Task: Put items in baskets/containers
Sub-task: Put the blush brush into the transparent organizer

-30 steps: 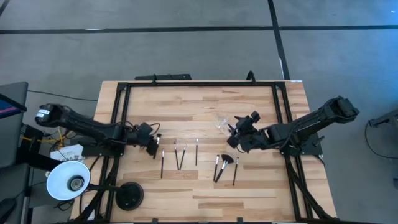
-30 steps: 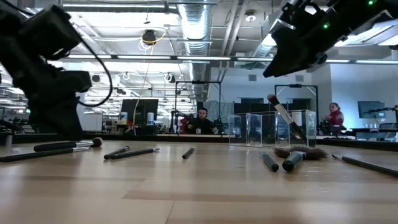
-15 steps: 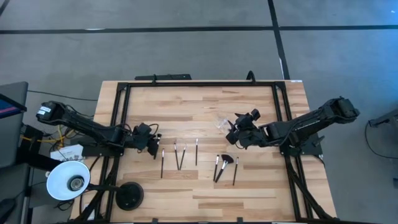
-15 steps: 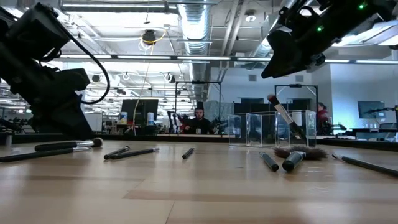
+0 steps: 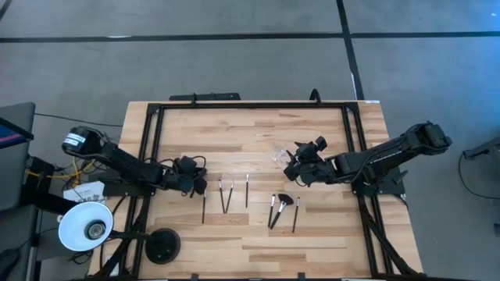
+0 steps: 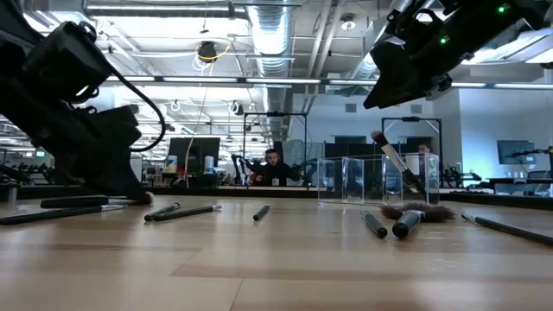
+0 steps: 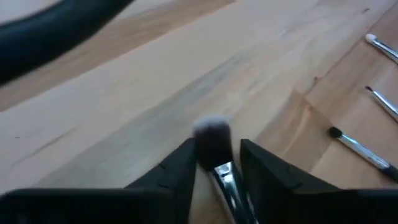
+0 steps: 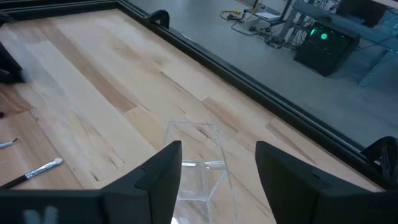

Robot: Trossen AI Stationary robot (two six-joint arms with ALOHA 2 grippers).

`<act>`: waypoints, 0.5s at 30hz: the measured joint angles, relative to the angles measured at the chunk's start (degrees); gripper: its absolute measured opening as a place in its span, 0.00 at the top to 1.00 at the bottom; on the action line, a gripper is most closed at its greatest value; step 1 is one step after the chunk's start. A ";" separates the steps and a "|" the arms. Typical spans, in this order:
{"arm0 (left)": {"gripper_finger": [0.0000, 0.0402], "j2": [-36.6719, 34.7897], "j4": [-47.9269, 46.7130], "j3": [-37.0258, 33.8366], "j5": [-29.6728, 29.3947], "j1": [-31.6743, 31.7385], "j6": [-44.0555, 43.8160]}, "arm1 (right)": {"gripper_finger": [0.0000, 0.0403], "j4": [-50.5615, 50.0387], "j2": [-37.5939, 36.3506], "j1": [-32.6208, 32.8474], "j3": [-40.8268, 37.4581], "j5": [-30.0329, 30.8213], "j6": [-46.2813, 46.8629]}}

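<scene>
Since the earlier frame the left gripper (image 5: 198, 184) has been sliding toward the leftmost brush (image 5: 204, 206) and lowering onto its tip, while the right gripper (image 5: 291, 166) has barely shifted.

From above, the wooden plank surface (image 5: 250, 125) is lying inside a black frame, with open room along its far half. Seven slim dark brushes are showing in a loose row: one at the left jaws, a pair in a V, a single one (image 5: 247, 190), then three more with a fan-shaped head (image 5: 284, 201) among them. The clear cup (image 5: 278, 152) is standing just beside the right gripper. A white lamp shade (image 5: 85, 225) is sitting off the near left corner.

At table height, the left gripper (image 6: 121, 186) is reaching down to the surface over a brush head; the cup (image 6: 378, 179) is holding one tilted brush (image 6: 393, 162), and the right arm is hanging above it. A person (image 6: 273, 168) is sitting far behind.

In the left wrist view the jaws are standing narrow on either side of a brush head (image 7: 213, 138) with a silver ferrule, close beside it; whether they are pressing it I cannot tell.

In the right wrist view the jaws are standing wide, with the cup (image 8: 194, 163) between them, untouched.
</scene>
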 joint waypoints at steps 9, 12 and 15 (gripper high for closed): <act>0.92 -4.92 2.34 -0.63 -1.61 0.15 0.22 | 0.54 1.52 0.00 0.00 0.00 0.00 0.04; 0.94 -7.59 11.29 -0.46 -3.12 0.17 5.93 | 0.55 6.13 0.15 0.00 0.00 -0.07 0.04; 0.98 -9.74 22.95 -0.48 -3.01 0.13 16.50 | 0.55 11.08 0.99 -0.01 0.09 -2.63 -2.15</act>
